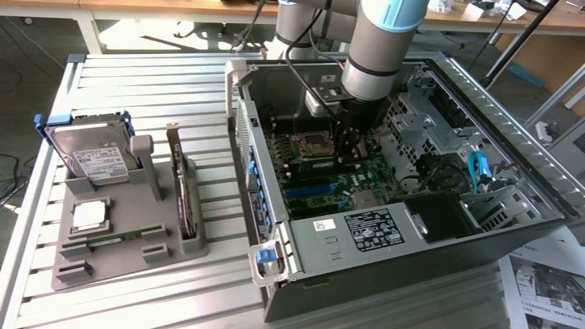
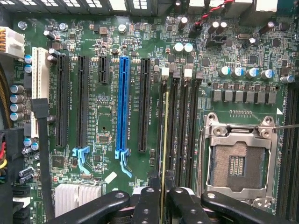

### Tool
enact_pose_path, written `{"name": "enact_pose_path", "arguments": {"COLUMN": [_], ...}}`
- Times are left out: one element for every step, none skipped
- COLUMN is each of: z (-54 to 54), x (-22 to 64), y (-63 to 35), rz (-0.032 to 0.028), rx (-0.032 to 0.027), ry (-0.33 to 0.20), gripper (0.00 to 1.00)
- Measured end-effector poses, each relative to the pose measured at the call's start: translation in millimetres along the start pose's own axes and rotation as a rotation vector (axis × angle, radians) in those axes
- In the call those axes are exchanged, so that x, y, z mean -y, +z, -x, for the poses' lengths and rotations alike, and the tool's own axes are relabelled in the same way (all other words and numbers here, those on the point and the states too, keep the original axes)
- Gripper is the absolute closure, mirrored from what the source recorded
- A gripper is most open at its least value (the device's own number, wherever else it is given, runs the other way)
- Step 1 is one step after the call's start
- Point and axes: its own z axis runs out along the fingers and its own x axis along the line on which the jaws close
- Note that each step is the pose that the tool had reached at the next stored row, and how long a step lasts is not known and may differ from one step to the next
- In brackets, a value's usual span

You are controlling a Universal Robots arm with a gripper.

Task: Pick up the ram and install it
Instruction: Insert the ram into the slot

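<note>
Green ram (image 2: 164,135) stands edge-on, pinched between my nearly closed fingers (image 2: 148,198), over the memory slots (image 2: 180,130) beside the processor socket (image 2: 238,161). Exterior view: gripper (image 1: 352,152) low inside the computer case (image 1: 521,137); grey tray (image 1: 109,264) outside.
</note>
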Motion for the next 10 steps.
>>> {"name": "enact_pose_path", "arguments": {"z": [0.0,0.0,0.0,0.0,0.1,0.2,0.4,0.5,0.6,0.5], "x": [0.0,0.0,-0.2,-1.0,-2.5,-4.7,-8.7,-10.6,-10.9,-10.9], "y": [0.0,0.0,0.0,-0.1,-0.2,-0.2,-0.3,-0.3,-0.3,-0.3], "rz": [0.0,0.0,0.0,0.0001,0.0002,0.0001,0.0,0.0,0.0,0.0], "rx": [0.0,0.0,0.0,-0.0001,-0.0002,-0.0001,0.0,-0.0001,0.0,0.0], "ry": [0.0,0.0,0.0,0.0,0.0,0.0,0.0,0.0,0.0,0.0], "gripper": [0.85,0.85,0.85,0.85,0.85,0.85,0.85,0.85,0.85,0.85]}}
